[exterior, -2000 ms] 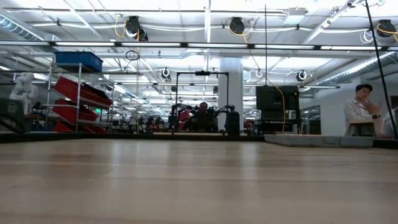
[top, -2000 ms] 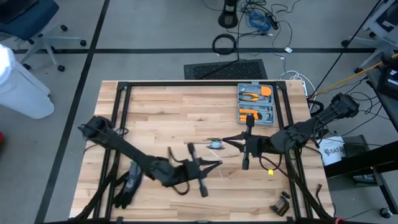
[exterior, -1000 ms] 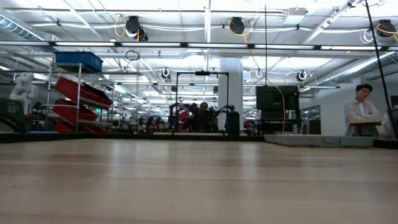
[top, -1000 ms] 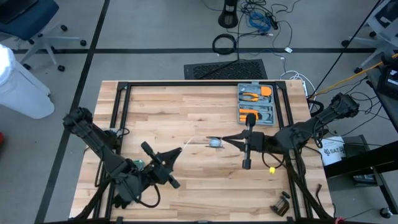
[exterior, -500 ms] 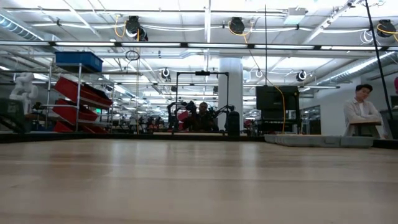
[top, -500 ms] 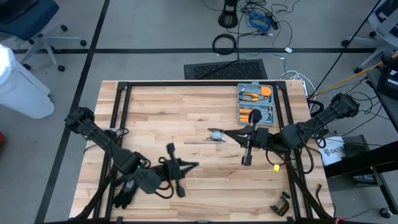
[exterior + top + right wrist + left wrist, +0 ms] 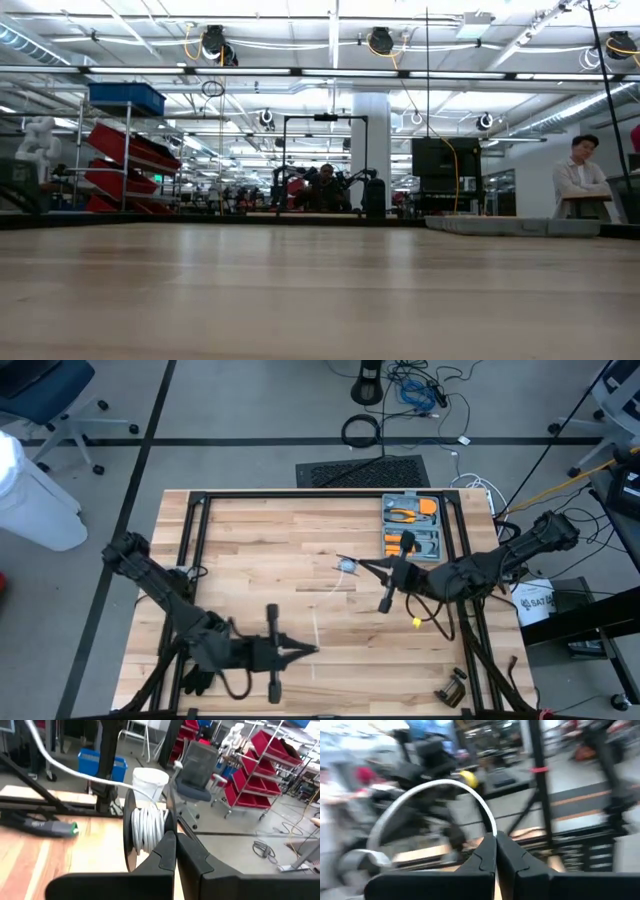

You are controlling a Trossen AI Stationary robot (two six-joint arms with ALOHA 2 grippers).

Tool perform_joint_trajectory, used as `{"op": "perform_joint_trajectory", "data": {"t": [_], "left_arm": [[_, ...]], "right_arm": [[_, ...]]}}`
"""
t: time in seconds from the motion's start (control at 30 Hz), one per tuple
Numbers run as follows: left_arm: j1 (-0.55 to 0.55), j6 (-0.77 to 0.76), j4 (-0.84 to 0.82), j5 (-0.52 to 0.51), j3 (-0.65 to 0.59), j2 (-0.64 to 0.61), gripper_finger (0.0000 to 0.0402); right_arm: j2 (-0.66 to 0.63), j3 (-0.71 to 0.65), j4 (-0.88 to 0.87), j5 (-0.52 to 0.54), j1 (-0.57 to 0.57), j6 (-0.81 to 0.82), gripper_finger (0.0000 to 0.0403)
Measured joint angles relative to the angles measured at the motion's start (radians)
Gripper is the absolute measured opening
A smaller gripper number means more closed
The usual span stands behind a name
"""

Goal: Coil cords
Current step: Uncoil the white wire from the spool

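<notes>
I have two grippers at work over the table, and one cord runs between them.

My right gripper is out over the middle of the table, and its fingers are closed together on the wound part of the cord, the bundle. In the right wrist view that bundle stands just beyond my fingertips: several white turns stacked side by side between two dark round ends, like a small spool. One white strand leaves the top of it and arcs away over the table.

My left gripper is nearer the front edge of the table, well apart from my right one. Its fingers are pressed shut on the free end of the cord; in the left wrist view the white strand rises from between my fingertips and loops over in a single arch. From above, a thin white line runs from my left fingertips up across the wood toward the bundle, slack, with one bend in it.

Beside my right gripper, further back on the table, lies one grey tool case, open, with orange-handled tools in it. One small yellow piece lies just by my right arm.

In the low view two people are in the room behind the table.
</notes>
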Motion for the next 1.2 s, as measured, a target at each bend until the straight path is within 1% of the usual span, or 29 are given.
{"op": "perform_joint_trajectory", "data": {"t": [0.1, 0.17, 0.27, 0.37, 0.43, 0.53, 0.77, 0.97, 1.1, 1.2], "left_arm": [[-0.042, 0.095, -0.003, -0.206, 0.000, -0.026, 0.0001], [-0.071, 0.154, -0.023, -0.354, 0.000, -0.041, 0.0001], [-0.104, 0.189, -0.081, -0.545, 0.000, -0.055, 0.0001], [-0.131, 0.208, -0.138, -0.683, 0.000, -0.064, 0.0001], [-0.141, 0.216, -0.154, -0.737, 0.000, -0.065, 0.0001], [-0.145, 0.217, -0.166, -0.743, 0.000, -0.065, 0.0001], [-0.136, 0.215, -0.173, -0.723, 0.001, -0.048, 0.0001], [-0.115, 0.204, -0.174, -0.581, 0.002, -0.011, 0.0001], [-0.088, 0.167, -0.174, -0.510, 0.002, 0.020, 0.0001], [-0.057, 0.162, -0.173, -0.423, 0.002, 0.058, 0.0001]], "right_arm": [[0.000, 0.000, -0.016, -0.025, 0.008, 0.007, 0.0000], [0.000, 0.000, -0.012, -0.081, 0.014, 0.008, 0.0000], [0.000, 0.000, -0.005, -0.150, 0.023, 0.027, 0.0000], [0.000, 0.000, 0.028, -0.159, 0.042, 0.044, 0.0000], [-0.001, 0.000, 0.054, -0.177, 0.056, 0.044, 0.0000], [-0.001, 0.000, 0.124, -0.210, 0.082, 0.043, 0.0000], [-0.001, 0.000, 0.315, -0.212, 0.149, 0.002, 0.0000], [-0.001, 0.000, 0.468, -0.205, 0.190, -0.122, 0.0000], [-0.001, 0.000, 0.536, -0.204, 0.199, -0.190, 0.0000], [-0.001, 0.000, 0.580, -0.199, 0.199, -0.244, 0.0000]]}}
